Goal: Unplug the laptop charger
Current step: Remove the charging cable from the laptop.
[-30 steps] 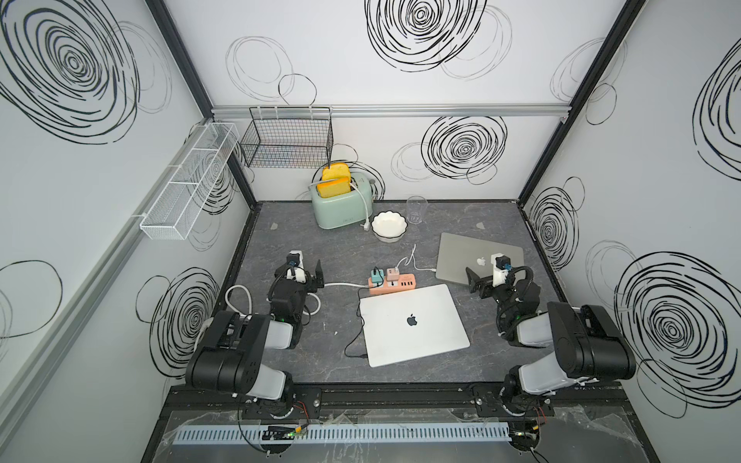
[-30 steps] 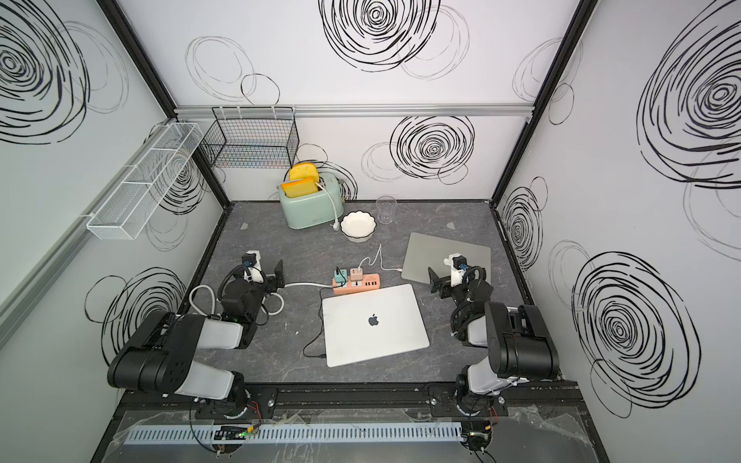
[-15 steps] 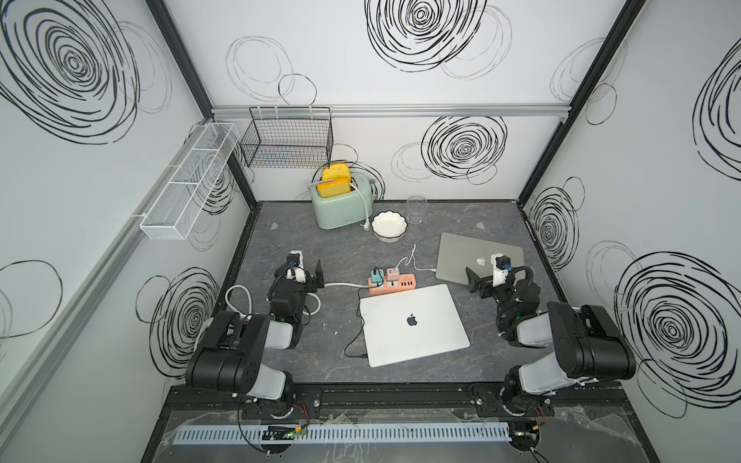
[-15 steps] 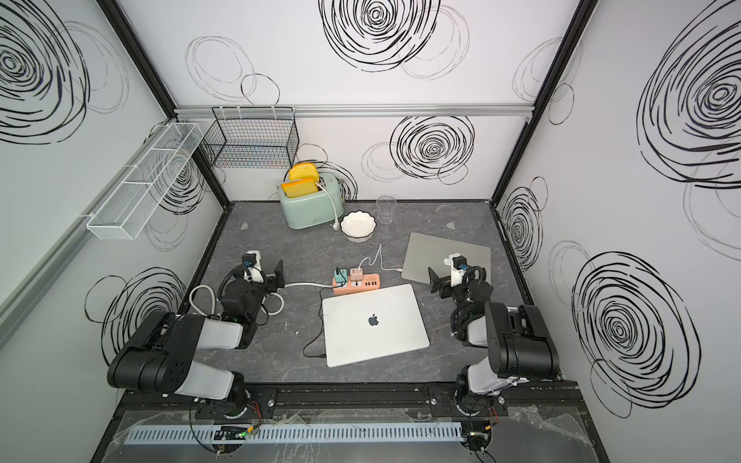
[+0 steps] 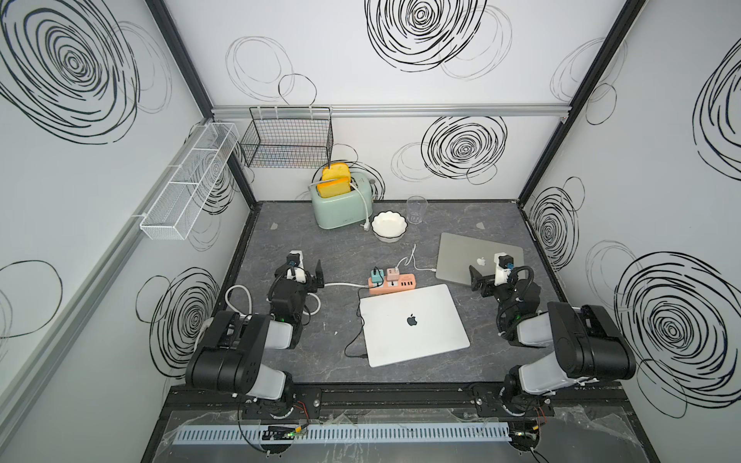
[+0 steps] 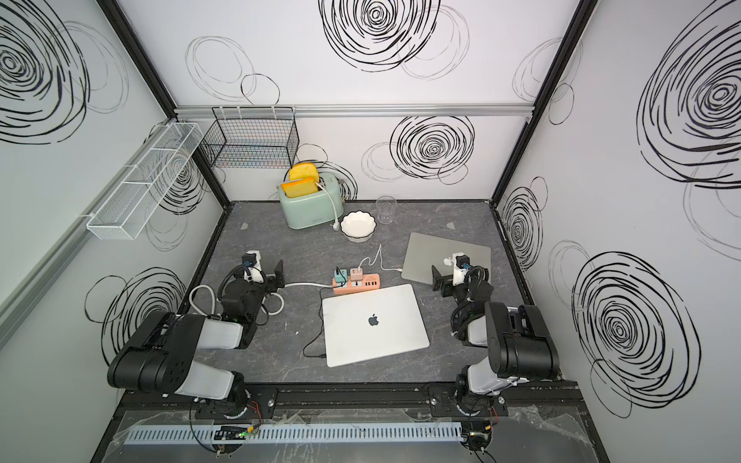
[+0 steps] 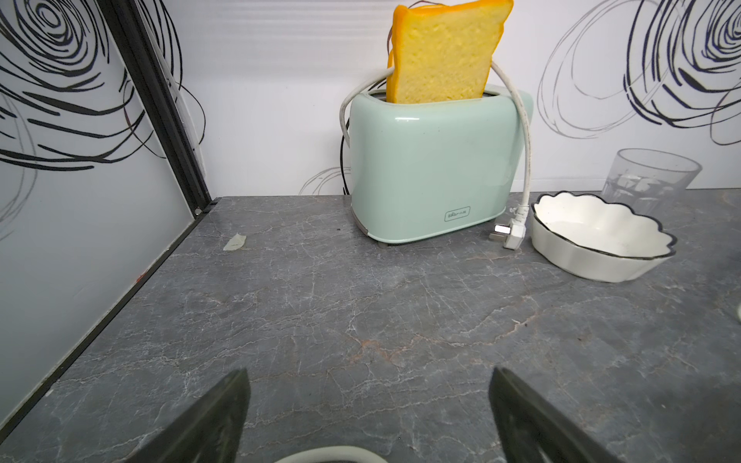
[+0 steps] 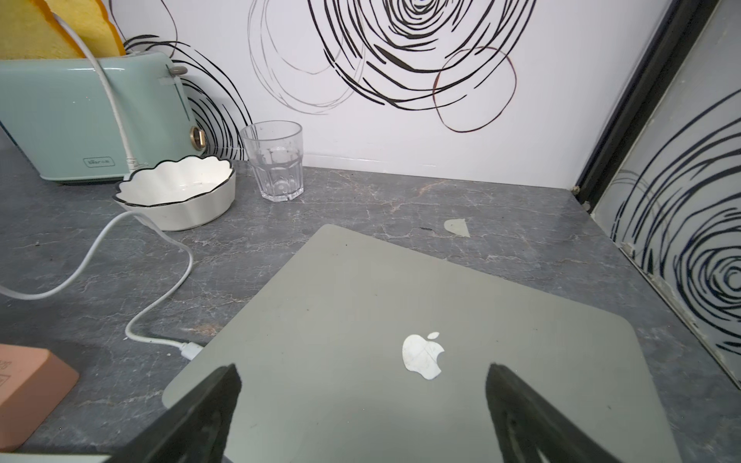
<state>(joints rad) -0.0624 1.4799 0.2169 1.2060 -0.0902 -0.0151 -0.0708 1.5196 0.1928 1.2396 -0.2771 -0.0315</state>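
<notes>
- Near the middle of the table (image 5: 320, 244) we see a salmon power strip (image 5: 395, 285) with two chargers plugged into its top, side by side: a teal charger (image 5: 376, 277) and a pink charger (image 5: 392, 275).
- From the pink charger a white cable (image 8: 191, 260) loops back towards the bowl (image 5: 389, 228). It then runs to the left edge of the grey laptop (image 5: 457, 256), where its plug is seated (clear in the right wrist view).
- A black cable (image 5: 350, 342) leaves the teal charger and shows again along the left side of the silver laptop (image 5: 413, 332), ending at its near left edge.
- That silver laptop lies closed just in front of the strip; whether they touch we cannot tell.
- Our right gripper (image 8: 361, 366) has its jaws spread wide and holds nothing; it hangs over the grey laptop's lid, right of the strip.
- Our left gripper (image 7: 369, 373) is likewise spread wide and empty, above bare table left of the strip, with the strip's own white cord (image 5: 341, 284) passing beneath it.
- Along the back wall stand a mint toaster (image 5: 341, 208) and a clear glass (image 5: 416, 208). The toaster has two bread slices (image 5: 335, 182) upright in it and its lead (image 7: 525, 152) draped over the top, and the white scalloped bowl sits just beside it.
- On the walls hang a black wire basket (image 5: 288, 138) and a white wire rack (image 5: 188, 184).
</notes>
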